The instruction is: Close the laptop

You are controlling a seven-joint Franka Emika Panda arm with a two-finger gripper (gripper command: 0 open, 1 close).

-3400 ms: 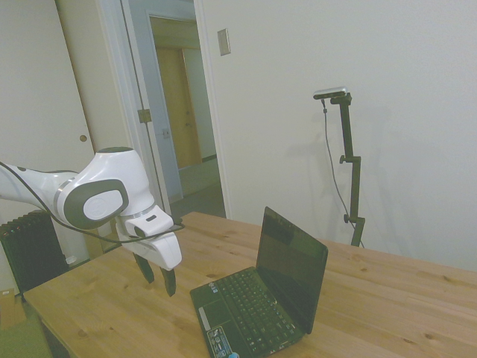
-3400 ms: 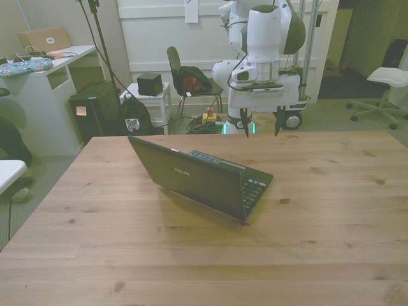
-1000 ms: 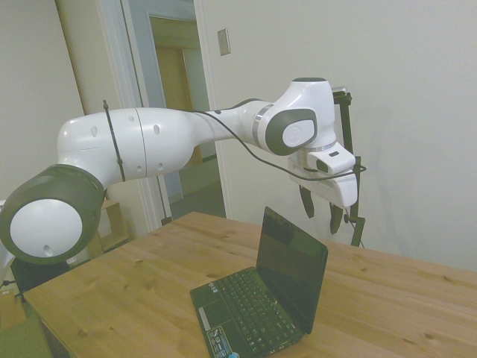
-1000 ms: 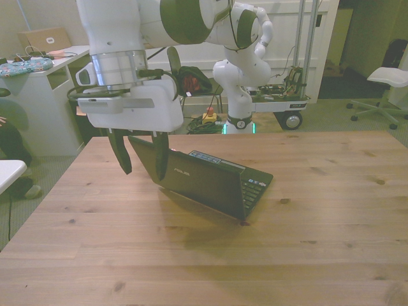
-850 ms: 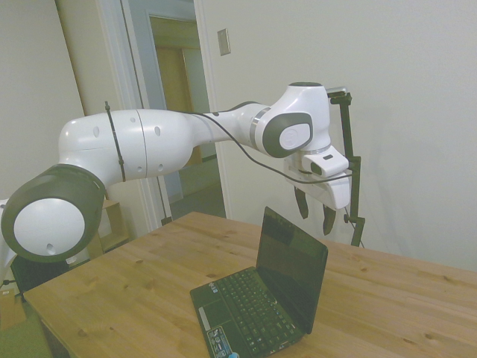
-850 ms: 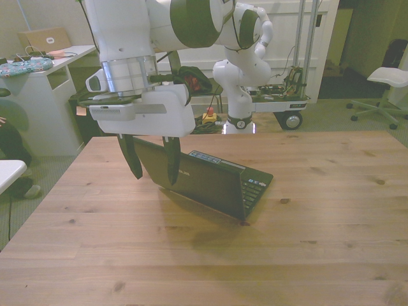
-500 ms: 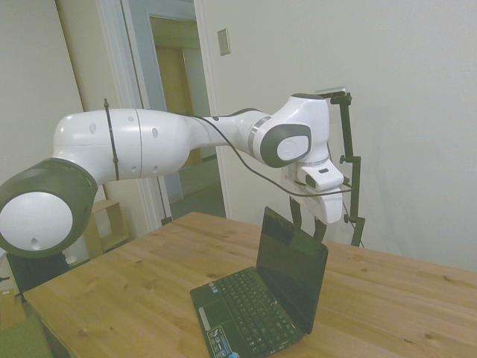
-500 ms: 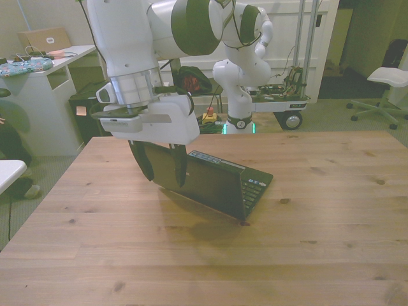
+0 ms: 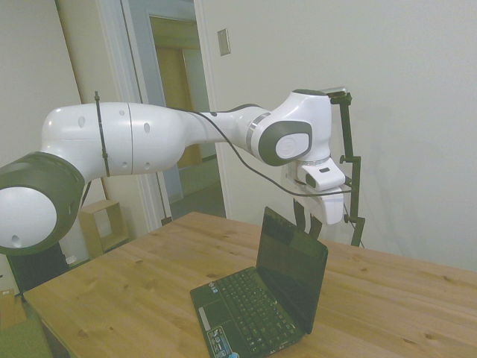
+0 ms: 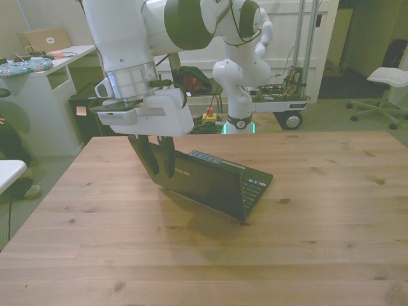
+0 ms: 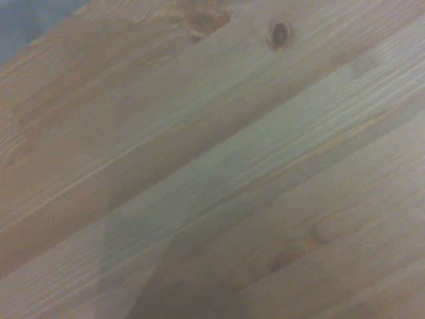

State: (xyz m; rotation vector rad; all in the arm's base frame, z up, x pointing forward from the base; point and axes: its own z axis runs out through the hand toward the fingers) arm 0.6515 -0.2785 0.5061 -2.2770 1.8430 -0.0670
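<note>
Black laptop (image 10: 207,180) on your counter (image 10: 306,242) is open; your gripper (image 10: 160,171), fingers slightly apart, sits behind its lid; the push remains.

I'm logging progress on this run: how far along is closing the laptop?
Done: the gripper has reached the back of the laptop, its fingers hanging by the lid's top edge. In hand: lining up to push; actual contact cannot be confirmed. Left: the whole closing. The lid stands upright and wide open over the keyboard, so it must be pushed down flat.
</note>
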